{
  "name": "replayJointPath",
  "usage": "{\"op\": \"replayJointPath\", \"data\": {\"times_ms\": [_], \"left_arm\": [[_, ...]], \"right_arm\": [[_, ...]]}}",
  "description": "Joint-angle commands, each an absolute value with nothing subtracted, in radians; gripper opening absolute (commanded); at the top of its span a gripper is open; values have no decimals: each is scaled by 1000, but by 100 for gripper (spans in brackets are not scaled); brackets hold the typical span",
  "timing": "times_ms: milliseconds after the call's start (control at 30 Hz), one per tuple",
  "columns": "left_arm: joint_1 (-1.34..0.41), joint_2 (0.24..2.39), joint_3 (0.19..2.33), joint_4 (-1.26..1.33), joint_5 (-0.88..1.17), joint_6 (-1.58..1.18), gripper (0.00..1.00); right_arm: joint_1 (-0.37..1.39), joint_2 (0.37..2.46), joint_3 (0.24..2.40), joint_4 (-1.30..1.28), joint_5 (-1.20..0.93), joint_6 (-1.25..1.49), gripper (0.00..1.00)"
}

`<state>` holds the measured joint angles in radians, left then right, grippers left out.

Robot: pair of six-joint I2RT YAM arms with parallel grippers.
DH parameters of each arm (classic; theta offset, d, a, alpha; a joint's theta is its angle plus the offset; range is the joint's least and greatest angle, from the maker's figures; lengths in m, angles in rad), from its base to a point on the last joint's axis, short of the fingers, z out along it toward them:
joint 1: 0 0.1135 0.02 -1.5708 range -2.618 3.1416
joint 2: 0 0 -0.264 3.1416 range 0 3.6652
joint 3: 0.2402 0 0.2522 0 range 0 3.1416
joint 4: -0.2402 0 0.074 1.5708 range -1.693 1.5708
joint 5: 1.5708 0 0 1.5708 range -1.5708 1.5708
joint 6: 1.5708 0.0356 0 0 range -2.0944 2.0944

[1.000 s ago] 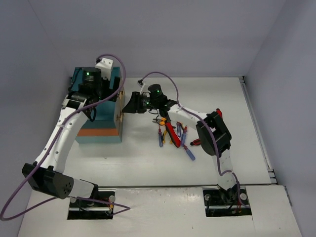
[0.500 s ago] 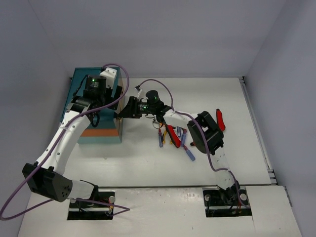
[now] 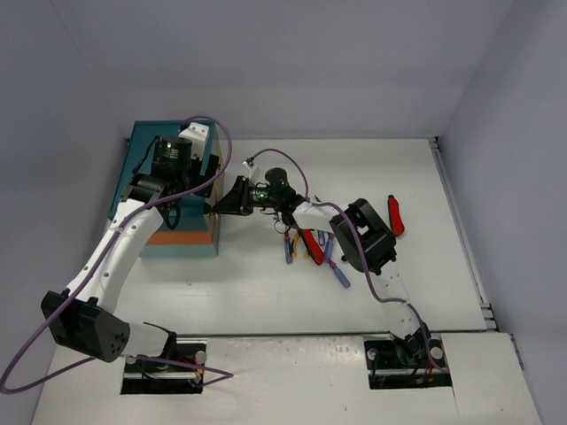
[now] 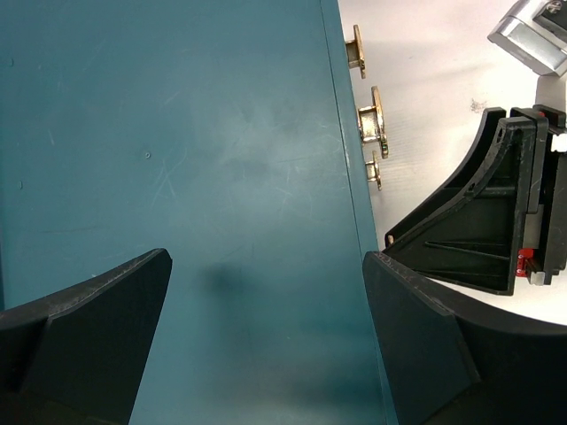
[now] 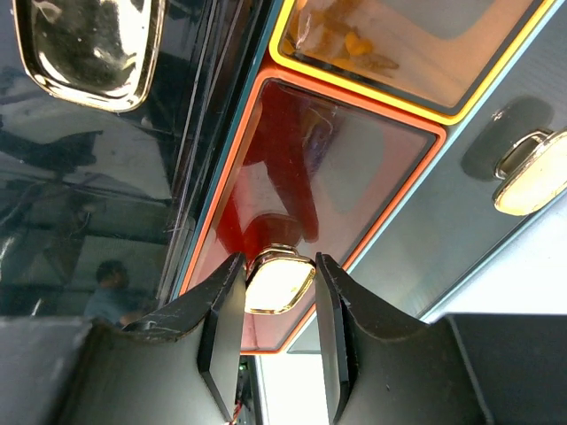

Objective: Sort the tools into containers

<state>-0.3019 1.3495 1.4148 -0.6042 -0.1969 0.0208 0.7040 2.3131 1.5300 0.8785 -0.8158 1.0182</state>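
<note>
The teal chest (image 3: 146, 199) with an orange band stands at the left. My right gripper (image 3: 220, 205) is at its front face. In the right wrist view my right gripper (image 5: 280, 261) is shut on a brass knob (image 5: 279, 283) of the orange-framed drawer (image 5: 354, 150). My left gripper (image 3: 177, 181) hangs open and empty over the chest's top (image 4: 195, 159). Several tools (image 3: 310, 243), blue-, red- and yellow-handled, lie in a pile right of the chest. A red-handled tool (image 3: 395, 215) lies apart at the right.
A yellow-framed drawer (image 5: 399, 44) sits beside the orange-framed one, with another brass knob (image 5: 530, 173) on a grey front. Three brass knobs (image 4: 370, 115) show along the chest's front edge. The right gripper's black body (image 4: 478, 230) is close beside it. Walls enclose the table.
My right gripper has shifted slightly at the chest's front and closed around a knob. My left gripper shifted slightly over the chest top.
</note>
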Motion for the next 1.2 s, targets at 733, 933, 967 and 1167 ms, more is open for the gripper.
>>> {"op": "replayJointPath", "data": {"times_ms": [733, 933, 967, 1167], "left_arm": [[-308, 1294, 1351, -569, -237, 11, 89], [-307, 1293, 1351, -569, -236, 11, 89], [-307, 1293, 1352, -569, -236, 11, 89], [-308, 1292, 1365, -569, -233, 14, 89]], "right_arm": [[538, 2076, 1204, 1033, -866, 967, 0], [505, 2060, 1187, 1019, -882, 954, 1], [503, 2058, 1184, 1013, -882, 951, 2], [499, 2044, 1193, 949, -881, 905, 25]]}}
